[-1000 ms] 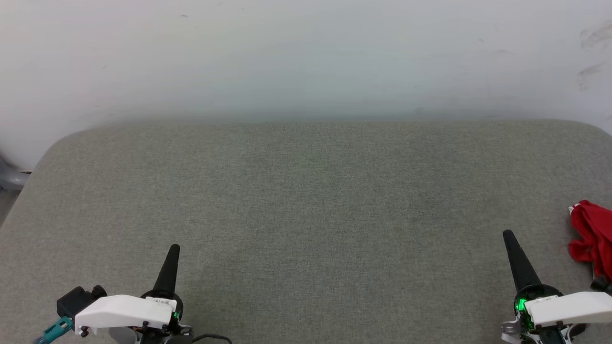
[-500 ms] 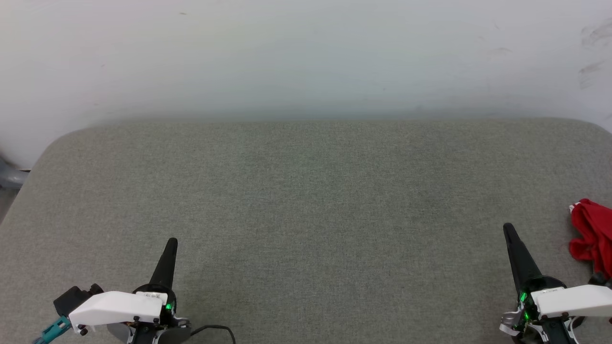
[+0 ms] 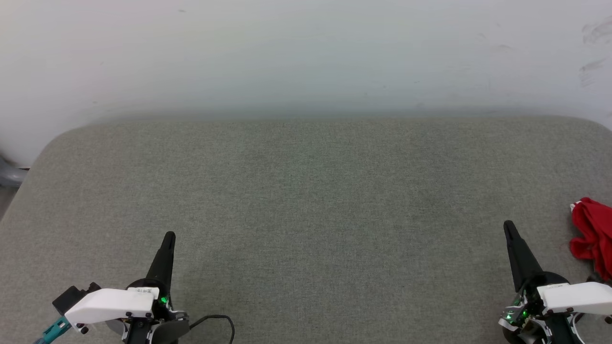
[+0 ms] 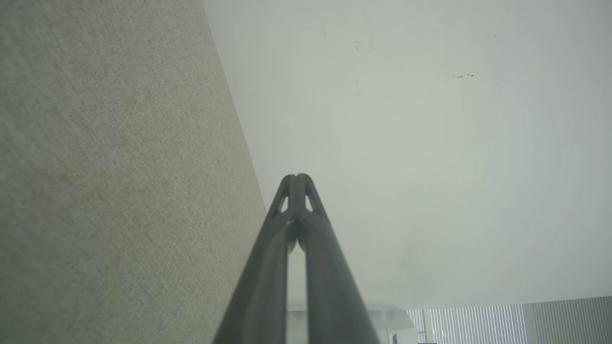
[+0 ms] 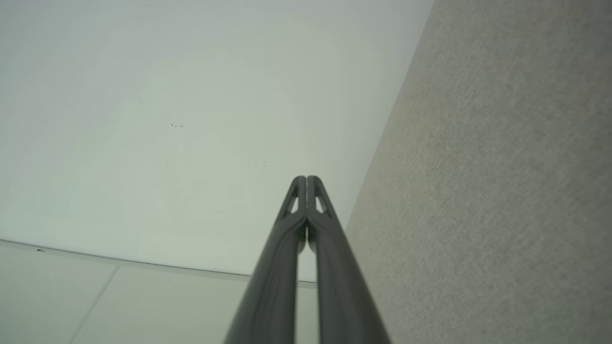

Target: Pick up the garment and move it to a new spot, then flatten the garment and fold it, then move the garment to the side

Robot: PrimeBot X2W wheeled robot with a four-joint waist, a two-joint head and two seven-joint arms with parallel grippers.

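Note:
The garment (image 3: 593,236) lies bunched as a red heap with a bit of white trim at the far right edge of the head view, cut off by that edge. My right gripper (image 3: 508,226) stands to its left, apart from it, shut and empty. At the lower left my left gripper (image 3: 169,236) is also shut with nothing in it. In the left wrist view the left gripper (image 4: 297,177) has its fingers pressed together, pointing toward the wall. The right gripper (image 5: 306,178) looks the same in the right wrist view.
A wide grey-green fabric surface (image 3: 306,200) with rounded far corners spans the head view, backed by a pale wall (image 3: 306,52). A thin black cable (image 3: 217,321) loops beside the left wrist. A grey object (image 3: 7,174) shows past the left edge.
Both grippers have shifted slightly farther from me, the left one also a little leftward. The view has shifted slightly. The garment has not moved.

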